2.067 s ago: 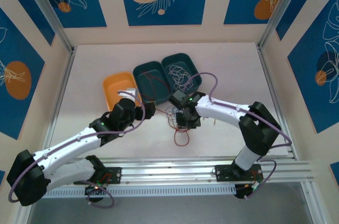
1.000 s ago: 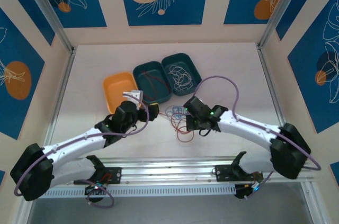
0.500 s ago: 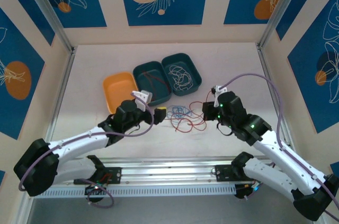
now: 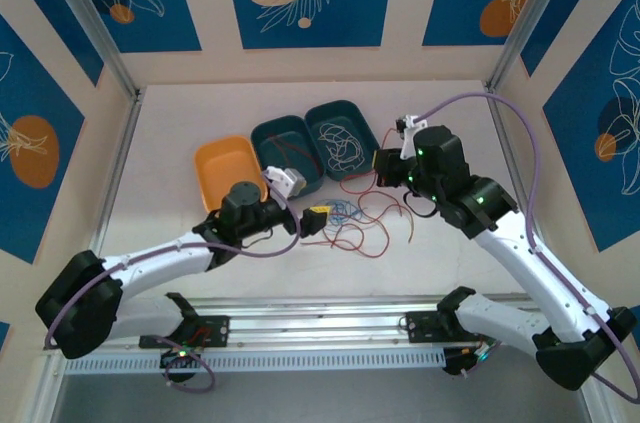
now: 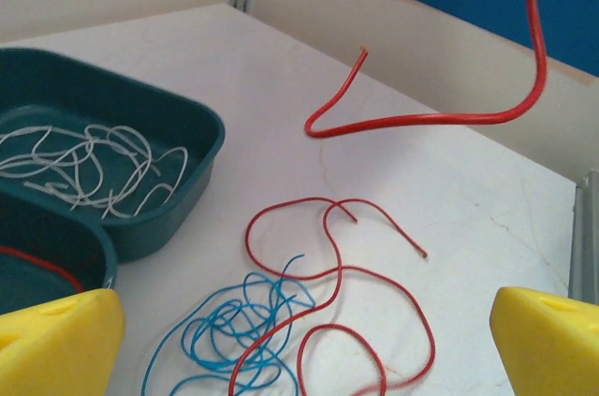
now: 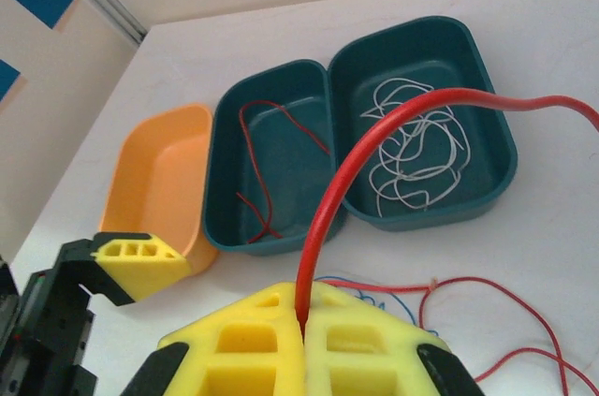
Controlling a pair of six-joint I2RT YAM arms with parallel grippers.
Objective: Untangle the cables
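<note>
Though faint overhead, clamped red cable point(image 6: 339, 181)

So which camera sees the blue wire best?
The left wrist camera. The blue wire lies close up there, loops easy to follow. From the top camera it's a tiny squiggle; the right wrist camera catches just a sliver.

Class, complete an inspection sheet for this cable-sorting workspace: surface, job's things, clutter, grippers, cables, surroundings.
Surface: white table, trays and wires on it.
Job's things: white wires in right teal tray; one red wire in middle teal tray; orange tray empty; blue tangle and red loops loose on table.
Clutter: nothing seen.
Grippers: left gripper open, facing loose wires; right gripper shut on raised red wire.
Cables: purple arm cables loop along both arms.
Surroundings: blue flower-print wall panels, metal frame posts.
</note>
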